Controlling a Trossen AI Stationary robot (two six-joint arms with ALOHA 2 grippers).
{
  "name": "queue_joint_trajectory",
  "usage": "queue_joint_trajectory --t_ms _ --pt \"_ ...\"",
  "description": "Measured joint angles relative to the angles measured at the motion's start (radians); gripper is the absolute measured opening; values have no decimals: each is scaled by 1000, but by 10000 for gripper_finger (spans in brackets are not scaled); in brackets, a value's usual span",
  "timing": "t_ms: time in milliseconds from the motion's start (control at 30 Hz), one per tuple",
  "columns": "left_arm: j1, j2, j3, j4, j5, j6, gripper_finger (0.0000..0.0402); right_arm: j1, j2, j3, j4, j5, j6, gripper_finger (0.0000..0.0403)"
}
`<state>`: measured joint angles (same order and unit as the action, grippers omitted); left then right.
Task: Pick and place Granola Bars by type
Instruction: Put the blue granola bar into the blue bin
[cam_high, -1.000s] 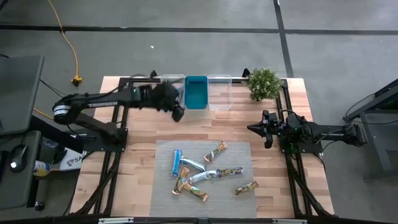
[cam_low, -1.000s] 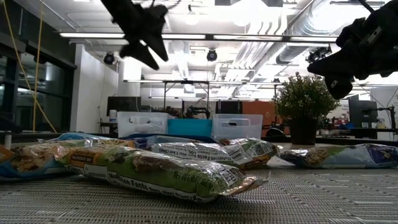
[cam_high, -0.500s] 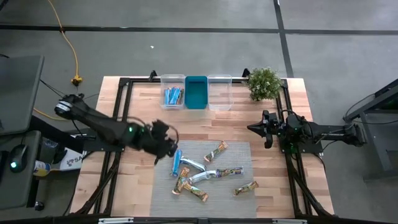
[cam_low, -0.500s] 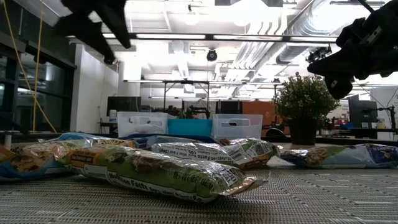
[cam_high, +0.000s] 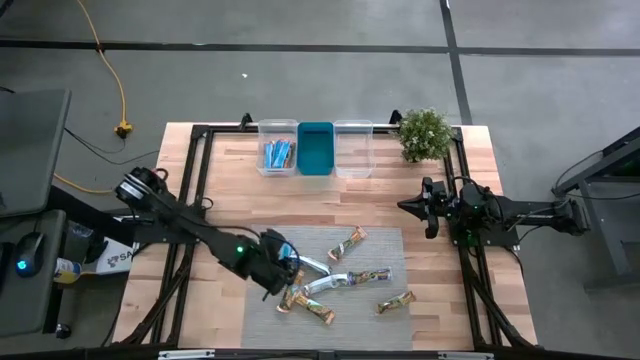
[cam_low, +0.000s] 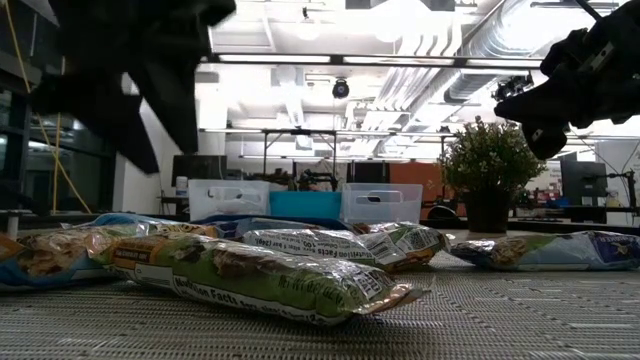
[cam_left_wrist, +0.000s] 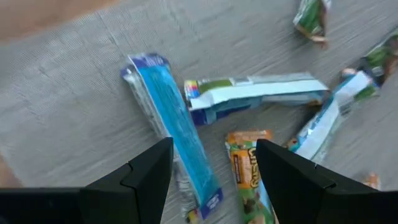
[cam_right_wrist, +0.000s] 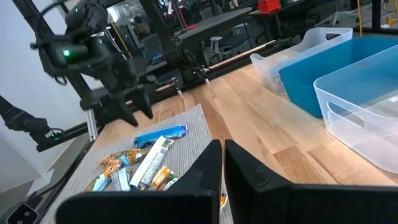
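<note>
Several granola bars lie flat on the grey mat (cam_high: 380, 250): a bright blue bar (cam_high: 285, 258), silvery-white bars (cam_high: 343, 280) and tan-green ones (cam_high: 348, 243). More blue bars (cam_high: 278, 154) lie in the left clear bin (cam_high: 278, 128). My left gripper (cam_high: 283, 274) hangs open just above the mat's left part. In the left wrist view its fingers stand either side of the near end of the blue bar (cam_left_wrist: 171, 143) and a tan bar (cam_left_wrist: 247, 174), touching neither. My right gripper (cam_high: 418, 208) waits shut at the table's right, level, well above the wood.
A teal bin (cam_high: 316, 150) and a second clear bin (cam_high: 353, 150) stand beside the first at the far edge. A potted plant (cam_high: 425, 133) stands at the far right. Bare wood lies between the bins and the mat.
My left gripper has swung from the bins at the far edge toward the near edge and come down over the left part of the mat, rolling its wrist on the way. Its fingers have stayed open. The bars have not moved.
</note>
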<state>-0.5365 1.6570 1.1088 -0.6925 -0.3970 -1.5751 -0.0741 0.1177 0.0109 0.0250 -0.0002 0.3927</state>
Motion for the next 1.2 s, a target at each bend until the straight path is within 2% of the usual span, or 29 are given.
queue_joint_trajectory --t_ms 233,467,667,867,967,1200 --pt "0 107 43 -34 78 -47 227 0 0 0 0 0 0 0" --pt "0 192 105 -63 103 -53 227 0 0 0 1 0 0 0" --pt "0 243 110 -71 156 -53 227 0 0 0 -1 0 0 0" --pt "0 254 113 -78 160 -51 224 0 0 0 1 0 0 0" --pt "-1 255 113 -91 155 -50 206 0 0 0 1 0 0 0" --pt "0 255 110 -100 155 -23 128 0 0 0 1 0 0 0"
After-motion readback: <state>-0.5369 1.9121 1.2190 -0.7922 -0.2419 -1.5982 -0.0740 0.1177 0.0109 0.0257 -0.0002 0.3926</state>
